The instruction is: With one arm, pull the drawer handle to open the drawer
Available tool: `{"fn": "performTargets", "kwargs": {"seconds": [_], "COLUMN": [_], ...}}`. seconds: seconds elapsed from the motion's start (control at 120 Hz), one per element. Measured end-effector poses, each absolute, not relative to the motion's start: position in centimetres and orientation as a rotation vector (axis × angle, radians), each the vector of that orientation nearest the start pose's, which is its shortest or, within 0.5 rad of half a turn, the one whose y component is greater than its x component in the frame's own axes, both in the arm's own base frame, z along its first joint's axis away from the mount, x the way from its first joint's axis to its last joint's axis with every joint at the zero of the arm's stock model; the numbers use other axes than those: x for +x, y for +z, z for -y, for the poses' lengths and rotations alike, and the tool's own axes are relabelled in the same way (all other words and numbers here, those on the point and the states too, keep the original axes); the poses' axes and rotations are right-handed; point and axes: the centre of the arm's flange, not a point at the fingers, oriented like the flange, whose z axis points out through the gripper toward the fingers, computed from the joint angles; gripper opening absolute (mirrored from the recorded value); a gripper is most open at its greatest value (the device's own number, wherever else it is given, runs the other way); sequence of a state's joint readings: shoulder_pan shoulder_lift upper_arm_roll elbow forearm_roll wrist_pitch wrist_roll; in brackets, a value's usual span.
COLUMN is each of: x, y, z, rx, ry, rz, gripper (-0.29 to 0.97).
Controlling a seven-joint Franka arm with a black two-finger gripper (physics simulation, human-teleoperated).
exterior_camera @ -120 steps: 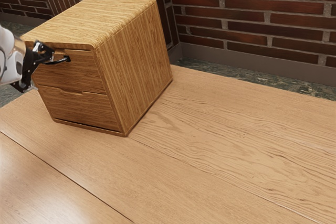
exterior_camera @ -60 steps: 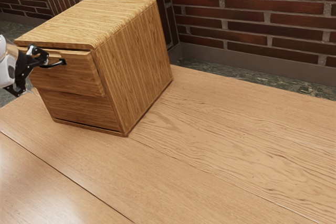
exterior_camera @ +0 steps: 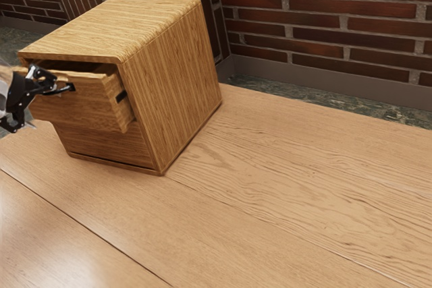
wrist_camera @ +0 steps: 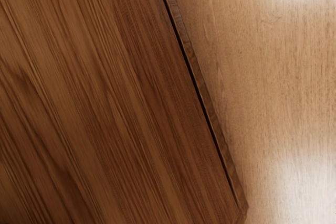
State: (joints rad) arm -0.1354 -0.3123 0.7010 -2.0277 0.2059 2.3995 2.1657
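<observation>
Our black gripper [exterior_camera: 42, 81] reaches in level from the exterior view's left edge, its fingers pinched onto the thin black drawer handle [exterior_camera: 64, 88]. That edge cuts off nearly all of our arm. The top drawer [exterior_camera: 77, 104] stands partly out of the wooden cabinet [exterior_camera: 169, 59] on the table [exterior_camera: 283, 187]. At the wrist, we see blurred drawer-front wood grain above the tabletop.

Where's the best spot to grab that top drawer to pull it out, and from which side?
Grab the black handle on the front of the top drawer, coming straight at that front from the exterior view's left. It sticks out like a bar, leaving room for fingers; the gripper holds it there.
</observation>
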Motion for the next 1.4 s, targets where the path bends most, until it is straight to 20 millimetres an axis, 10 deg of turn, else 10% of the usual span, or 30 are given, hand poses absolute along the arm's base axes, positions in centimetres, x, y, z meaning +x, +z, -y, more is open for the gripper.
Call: {"fn": "performTargets", "kwargs": {"seconds": [1.4], "x": [29.8], "y": [61.8], "z": [-30.6], "rx": [-1.631], "ry": [-0.289], "rz": [-1.889], "gripper": [0.68]}}
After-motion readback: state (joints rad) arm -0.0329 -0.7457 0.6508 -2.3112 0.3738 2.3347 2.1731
